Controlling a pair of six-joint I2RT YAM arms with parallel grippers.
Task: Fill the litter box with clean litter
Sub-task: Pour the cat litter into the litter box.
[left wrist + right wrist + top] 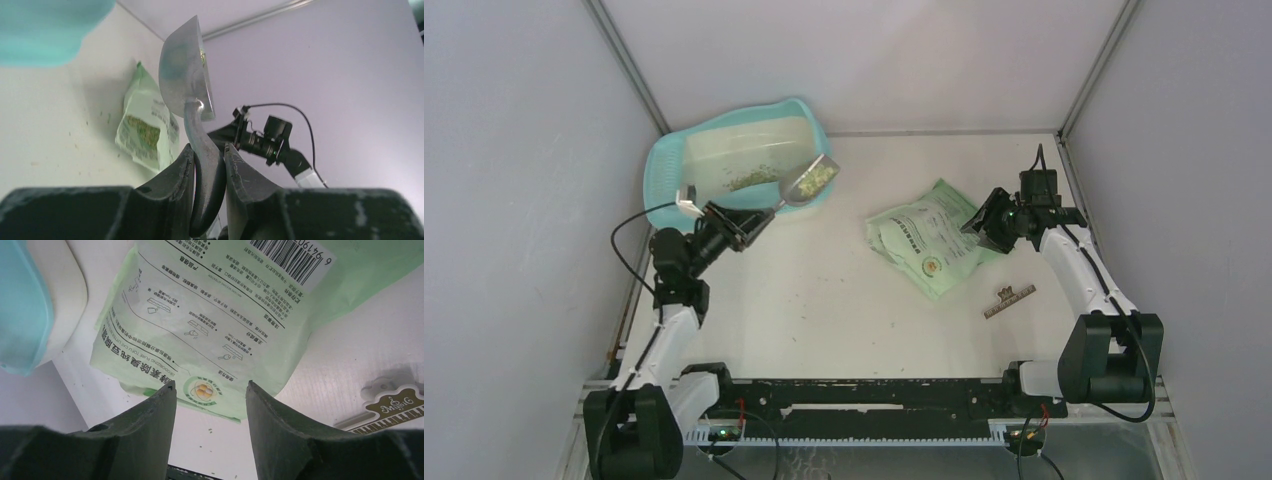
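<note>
Left claw point(746, 222): clamped on metal scoop point(812, 180) handle. The bowl holds litter point(822, 175) over the right rim of litter box point(660, 170), far-left corner of desk point(824, 300); the tray interior lies leftward. Right claw point(986, 230): wide, empty, above bag point(929, 240).

Left gripper point(207, 155) clamped, right gripper point(210, 390) parted

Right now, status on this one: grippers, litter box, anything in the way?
Left gripper shut on scoop handle, loaded, over litter box rim. Right gripper open above bag. Little litter inside. Nothing blocking.
</note>
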